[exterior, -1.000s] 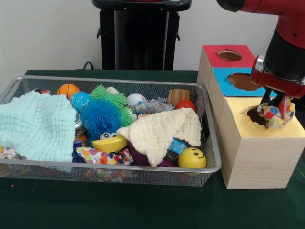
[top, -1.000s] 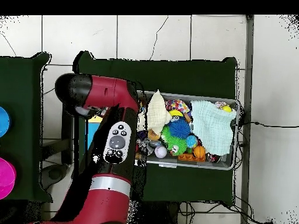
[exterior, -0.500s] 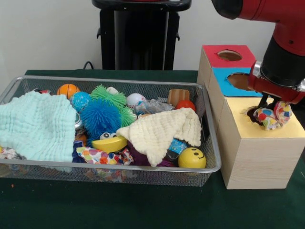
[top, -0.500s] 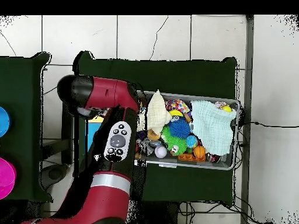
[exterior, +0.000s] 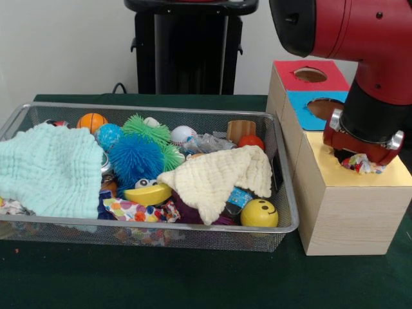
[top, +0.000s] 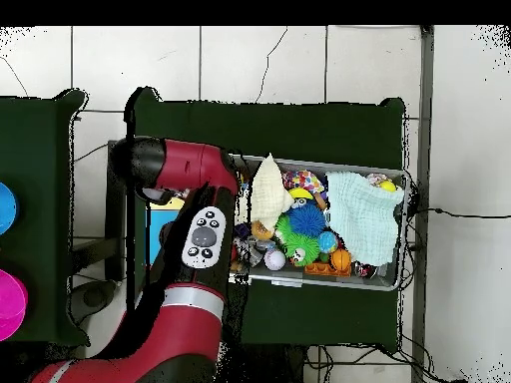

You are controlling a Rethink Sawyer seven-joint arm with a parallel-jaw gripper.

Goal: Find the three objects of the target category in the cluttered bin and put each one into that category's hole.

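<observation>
Dotted fabric piece [exterior: 358, 165] half down the yellow-topped hole [exterior: 341, 156], gripper [exterior: 357, 158] low over it.
Fingers hidden under the wrist, so spread or pinching: cannot tell. Risk from here: cloth bunching on the rim and snagging, or lifting back out with the arm. More dotted fabric [exterior: 132, 210] waiting at the mesh bin's [exterior: 193, 222] front edge.

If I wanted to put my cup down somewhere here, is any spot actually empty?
The dark green tablecloth in front of the silver wire mesh tray is bare. The tray itself is packed edge to edge. On the wooden box, the yellow top has a free strip, but the robot's gripper hangs over its hole.
</observation>
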